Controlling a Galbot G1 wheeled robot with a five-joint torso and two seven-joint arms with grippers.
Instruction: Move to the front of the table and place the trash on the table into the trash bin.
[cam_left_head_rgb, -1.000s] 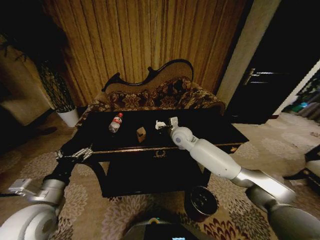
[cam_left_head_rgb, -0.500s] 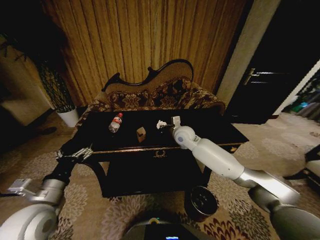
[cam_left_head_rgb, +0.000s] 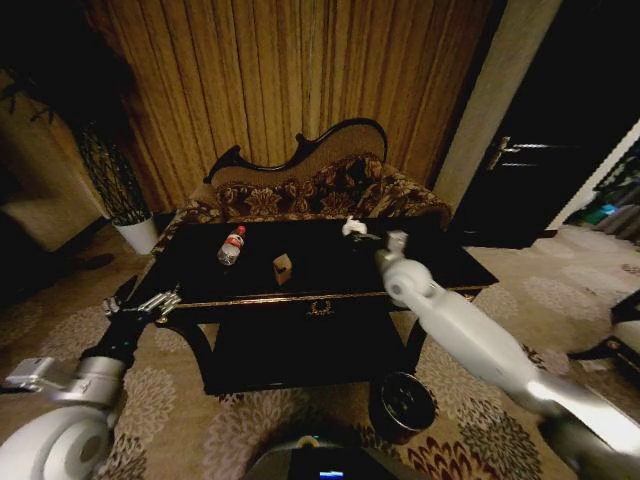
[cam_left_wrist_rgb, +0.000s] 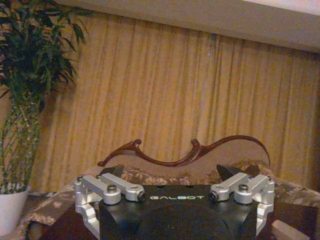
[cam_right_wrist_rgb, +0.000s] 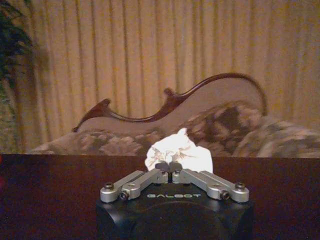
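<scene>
Since a second ago: right arm swung up and toward the right end of the table (cam_left_head_rgb: 440, 262), tissue (cam_left_head_rgb: 352, 227) gone from its spot near the middle of the top and now raised near the sofa-side edge, pinched in the right gripper (cam_left_head_rgb: 356, 229). Same table, same view otherwise.

Step in hand, by judgement: carrying the first piece of trash, picked but not yet dropped. Next calls for bringing that arm back and down over the trash bin (cam_left_head_rgb: 402, 403), on the carpet by the table's front right corner, before letting go.

Right arm stretched long and diagonal over the tabletop; fingertips (cam_right_wrist_rgb: 162, 166) closed together on the crumpled white tissue. Left gripper (cam_left_head_rgb: 152, 303) parked off the front left corner, spread wide, holding nothing.

Still on the top: bottle (cam_left_head_rgb: 231, 245), small box (cam_left_head_rgb: 283, 268).
</scene>
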